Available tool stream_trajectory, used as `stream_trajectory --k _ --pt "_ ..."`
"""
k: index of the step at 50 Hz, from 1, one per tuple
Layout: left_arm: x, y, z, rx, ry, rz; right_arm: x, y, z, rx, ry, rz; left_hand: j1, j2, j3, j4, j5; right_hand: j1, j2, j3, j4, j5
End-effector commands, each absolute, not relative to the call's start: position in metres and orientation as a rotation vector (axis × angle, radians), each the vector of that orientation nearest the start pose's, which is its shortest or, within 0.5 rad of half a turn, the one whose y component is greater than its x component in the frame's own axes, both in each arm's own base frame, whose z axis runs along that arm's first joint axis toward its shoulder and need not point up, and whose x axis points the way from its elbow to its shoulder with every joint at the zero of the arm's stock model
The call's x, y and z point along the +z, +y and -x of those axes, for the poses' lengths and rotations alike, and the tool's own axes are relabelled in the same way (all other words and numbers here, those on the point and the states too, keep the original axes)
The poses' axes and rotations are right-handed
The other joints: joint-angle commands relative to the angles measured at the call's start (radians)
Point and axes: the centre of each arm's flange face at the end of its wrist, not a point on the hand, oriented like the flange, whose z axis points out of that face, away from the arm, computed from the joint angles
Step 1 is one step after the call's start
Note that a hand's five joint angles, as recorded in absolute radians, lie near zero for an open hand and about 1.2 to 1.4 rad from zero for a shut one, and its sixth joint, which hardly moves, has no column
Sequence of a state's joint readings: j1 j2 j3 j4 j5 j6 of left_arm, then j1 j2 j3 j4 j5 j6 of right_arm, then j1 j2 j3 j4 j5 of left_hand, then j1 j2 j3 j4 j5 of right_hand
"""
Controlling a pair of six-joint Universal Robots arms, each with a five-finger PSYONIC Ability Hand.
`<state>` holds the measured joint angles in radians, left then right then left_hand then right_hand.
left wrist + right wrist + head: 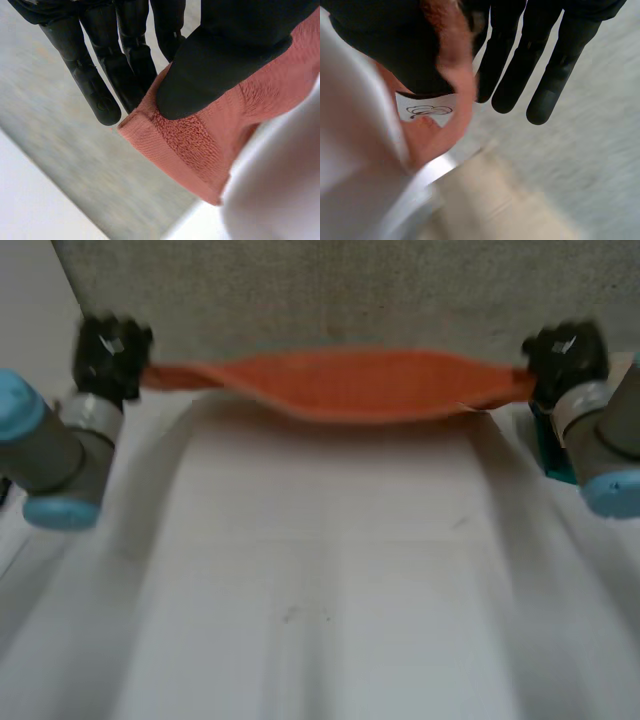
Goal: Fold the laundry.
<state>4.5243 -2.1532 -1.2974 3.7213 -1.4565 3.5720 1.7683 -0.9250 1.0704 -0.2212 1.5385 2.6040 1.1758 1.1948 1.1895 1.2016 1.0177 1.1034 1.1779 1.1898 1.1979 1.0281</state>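
The orange towel (340, 385) is hanging stretched at the far edge of the white surface (330, 570). The left robot hand (110, 355) is pinching one end under its thumb; the right robot hand (565, 355) seems to be pinching the other, view blurred.

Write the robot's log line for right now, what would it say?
left hand: pinching towel corner | right hand: pinching other end | towel: stretched between hands, middle sagging

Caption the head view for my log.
The left hand and right hand each pinch one end of the orange towel, stretched between them at the table's far edge.
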Motion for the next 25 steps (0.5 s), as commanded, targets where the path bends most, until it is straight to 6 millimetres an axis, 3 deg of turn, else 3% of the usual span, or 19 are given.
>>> stream_trajectory --k 1,3,8,12,13,17,20,21,25 --pt "0.153 -0.386 0.223 -2.132 1.961 -0.89 0.181 -0.403 -0.225 -2.133 2.337 1.002 0.22 0.201 0.207 0.195 0.204 0.293 0.218 0.206 0.198 0.194" --pt "0.149 -0.371 0.218 -2.012 2.013 -0.954 0.177 -0.394 -0.221 -2.06 2.391 1.028 0.22 0.201 0.207 0.195 0.204 0.293 0.218 0.206 0.198 0.194" --pt "0.166 -0.327 0.196 -1.751 2.094 -1.046 0.178 -0.36 -0.211 -1.87 2.508 1.149 0.22 0.201 0.207 0.195 0.204 0.293 0.218 0.206 0.198 0.194" --pt "0.178 -0.283 0.174 -1.541 2.175 -1.112 0.186 -0.319 -0.2 -1.675 2.604 1.313 0.22 0.201 0.207 0.195 0.204 0.293 0.218 0.206 0.198 0.194" --pt "0.179 -0.27 0.17 -1.483 2.196 -1.136 0.186 -0.3 -0.194 -1.554 2.647 1.395 0.22 0.201 0.207 0.195 0.204 0.293 0.218 0.206 0.198 0.194" --pt "0.181 -0.217 0.145 -1.148 2.308 -1.271 0.187 -0.257 -0.165 -1.246 2.77 1.592 0.22 0.201 0.207 0.195 0.204 0.293 0.218 0.206 0.198 0.194" --pt "0.181 -0.201 0.136 -1.033 2.331 -1.331 0.191 -0.252 -0.151 -1.237 2.81 1.628 0.22 0.201 0.207 0.195 0.204 0.293 0.218 0.206 0.198 0.194" --pt "0.182 -0.2 0.135 -1.032 2.312 -1.364 0.193 -0.258 -0.144 -1.311 2.825 1.607 0.22 0.201 0.207 0.195 0.204 0.293 0.218 0.206 0.198 0.194" --pt "0.188 -0.208 0.146 -1.184 2.255 -1.422 0.194 -0.27 -0.145 -1.484 2.809 1.544 0.22 0.201 0.207 0.195 0.204 0.293 0.218 0.206 0.198 0.194"
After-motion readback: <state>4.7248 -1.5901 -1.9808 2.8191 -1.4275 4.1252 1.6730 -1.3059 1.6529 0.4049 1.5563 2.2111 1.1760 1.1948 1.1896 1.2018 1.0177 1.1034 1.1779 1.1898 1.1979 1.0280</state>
